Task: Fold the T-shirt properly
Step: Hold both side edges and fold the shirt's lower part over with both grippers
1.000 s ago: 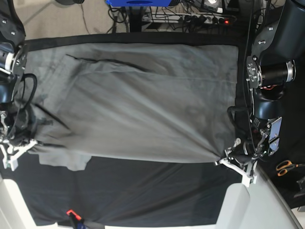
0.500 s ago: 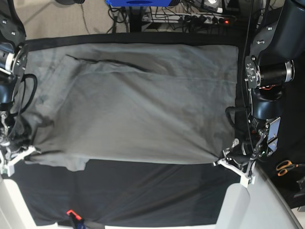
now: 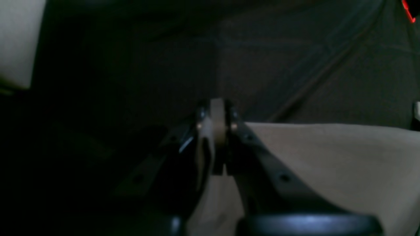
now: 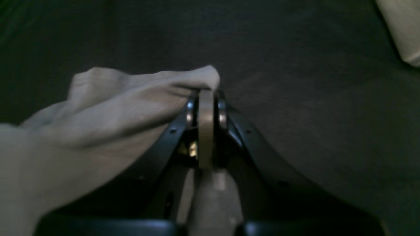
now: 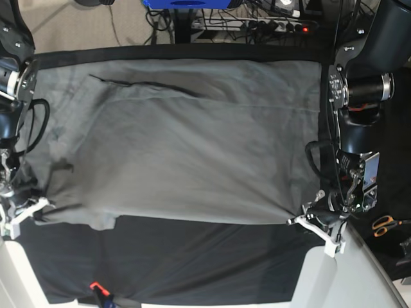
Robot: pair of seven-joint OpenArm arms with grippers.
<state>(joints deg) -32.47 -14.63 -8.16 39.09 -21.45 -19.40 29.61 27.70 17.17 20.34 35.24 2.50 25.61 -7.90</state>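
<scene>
The grey T-shirt (image 5: 186,141) lies spread over the black table cloth (image 5: 192,263), its near edge pulled taut between both grippers. My left gripper (image 5: 302,219), on the base view's right, is shut on the shirt's near right corner; in the left wrist view the fingers (image 3: 217,121) pinch pale cloth (image 3: 328,157). My right gripper (image 5: 40,206), on the base view's left, is shut on the near left corner by the sleeve; in the right wrist view the gripper (image 4: 206,98) clamps bunched shirt cloth (image 4: 108,105).
A pair of orange-handled scissors (image 5: 385,224) lies off the table at the right. A small red and black object (image 5: 97,290) sits at the near table edge. Cables and a power strip (image 5: 276,25) lie on the floor behind. Pale table corners (image 5: 318,276) flank the near edge.
Both grippers have drawn the shirt's near edge a little toward the near side and outward. The sleeve flap at the near left has shrunk under the body. The cloth looks flatter.
</scene>
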